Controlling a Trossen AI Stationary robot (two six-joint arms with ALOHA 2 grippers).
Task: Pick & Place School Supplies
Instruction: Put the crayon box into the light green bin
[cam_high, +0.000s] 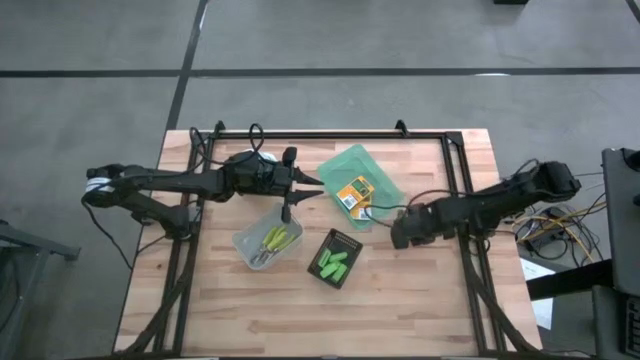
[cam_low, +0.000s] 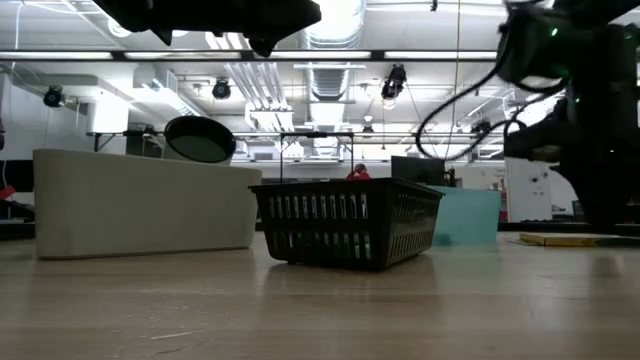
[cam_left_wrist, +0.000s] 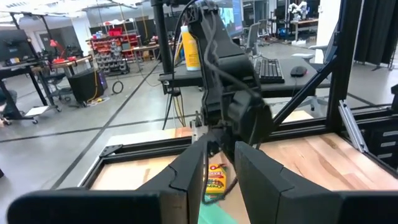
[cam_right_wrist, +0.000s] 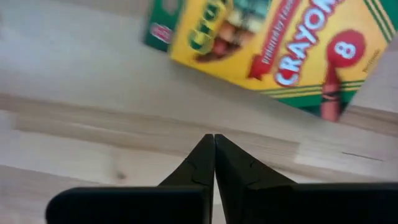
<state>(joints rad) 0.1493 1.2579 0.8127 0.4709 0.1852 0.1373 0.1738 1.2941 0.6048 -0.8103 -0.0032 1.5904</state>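
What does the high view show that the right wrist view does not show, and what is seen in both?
Only the high view shows the whole table, the clear bin with scissors, the black basket with green markers, the green tray, and the left gripper above the table.

Only the right wrist view shows the print on the crayon box and the right gripper with its jaws shut and empty.

Both show a crayon box lying near the right gripper.

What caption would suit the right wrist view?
Shut right gripper above bare wooden table, a crayon box lying just ahead.
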